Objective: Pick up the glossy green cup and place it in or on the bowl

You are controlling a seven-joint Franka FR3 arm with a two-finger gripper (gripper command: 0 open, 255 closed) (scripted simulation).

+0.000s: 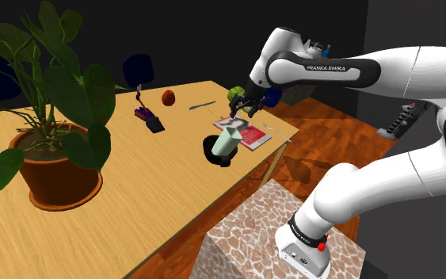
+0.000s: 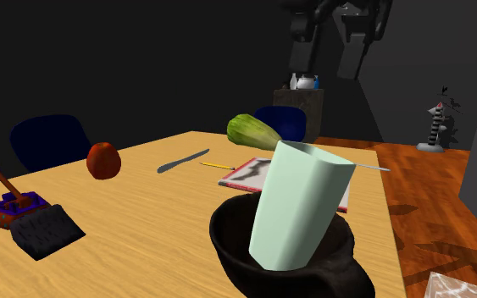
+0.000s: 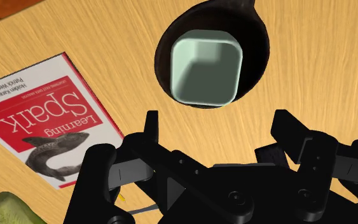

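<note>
A pale green square-mouthed cup (image 1: 227, 143) (image 2: 300, 207) (image 3: 206, 70) stands tilted inside a black bowl (image 1: 213, 152) (image 2: 228, 237) (image 3: 254, 38) near the table's edge. My gripper (image 1: 245, 107) (image 2: 330, 38) (image 3: 217, 124) hangs above and slightly beside the bowl, apart from the cup. Its black fingers (image 3: 151, 127) stand wide apart with nothing between them.
A red-and-white book (image 1: 249, 135) (image 2: 249, 173) (image 3: 44, 127) lies beside the bowl, with a green vegetable (image 2: 252, 131) (image 3: 6, 210) past it. A knife (image 2: 181, 161), a red apple (image 2: 103, 160), a brush (image 2: 24, 216) and a large potted plant (image 1: 55, 150) share the wooden table (image 1: 134, 206).
</note>
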